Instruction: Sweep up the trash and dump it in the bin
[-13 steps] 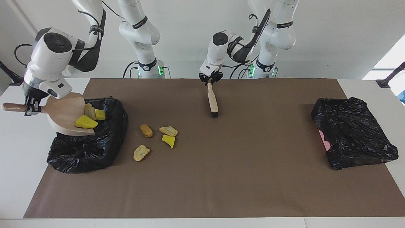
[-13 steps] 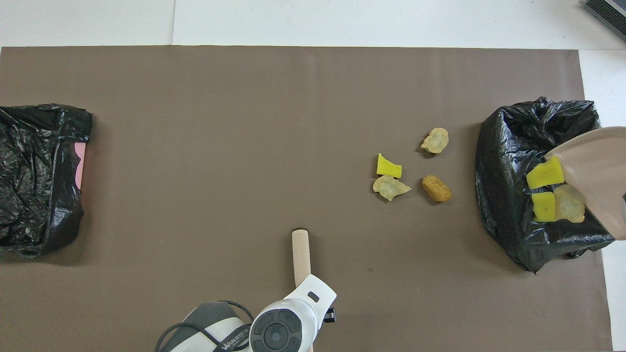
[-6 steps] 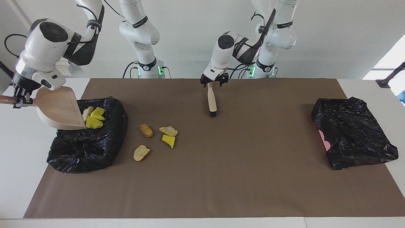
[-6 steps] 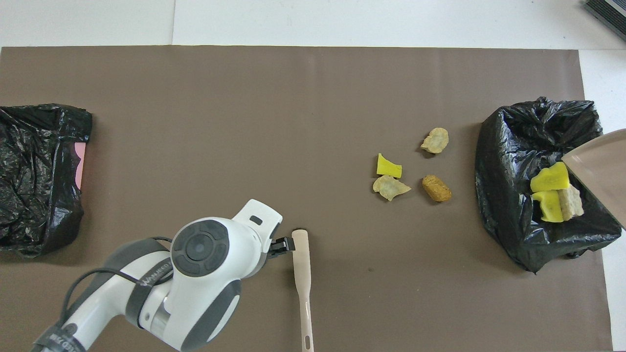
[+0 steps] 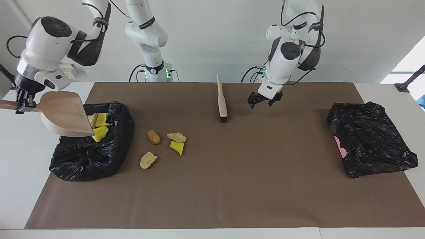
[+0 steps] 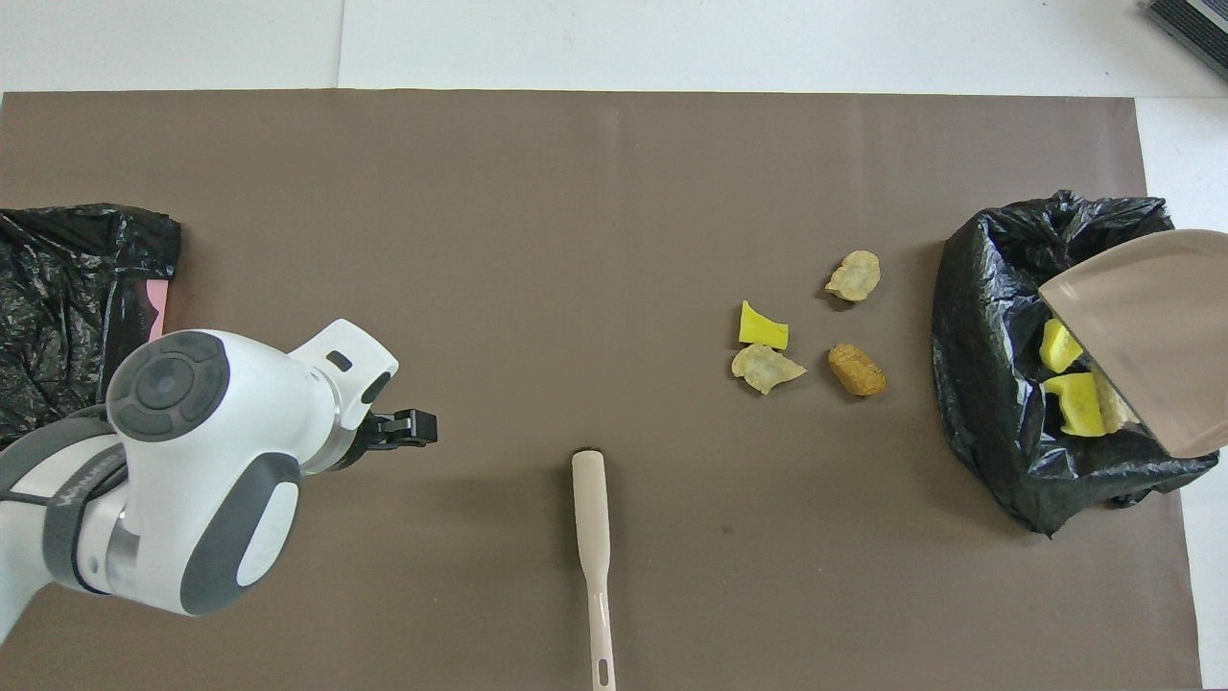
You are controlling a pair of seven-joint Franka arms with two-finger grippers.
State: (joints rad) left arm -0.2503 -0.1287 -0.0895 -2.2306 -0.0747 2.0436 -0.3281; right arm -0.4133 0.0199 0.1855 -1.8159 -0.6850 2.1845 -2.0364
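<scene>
Right now the right claw pinches the wooden handle of the beige dustpan, tipped steeply over the black-bagged bin at the right arm's end of the counter. Three scraps, two yellow and one tan, already lie off its lip in the bag. Four more scraps lie on the brown mat beside the bin. The left claw hangs spread and empty over the mat, near the brush, which lies flat on the mat.

One risk: the bag's crinkled plastic rim sags, so the pan's edge could drag it and spill a scrap outside. The yellow wedges look spongy and light, likely to bounce; the tan lumps look crusty and irregular. A second bagged bin sits at the left arm's end.
</scene>
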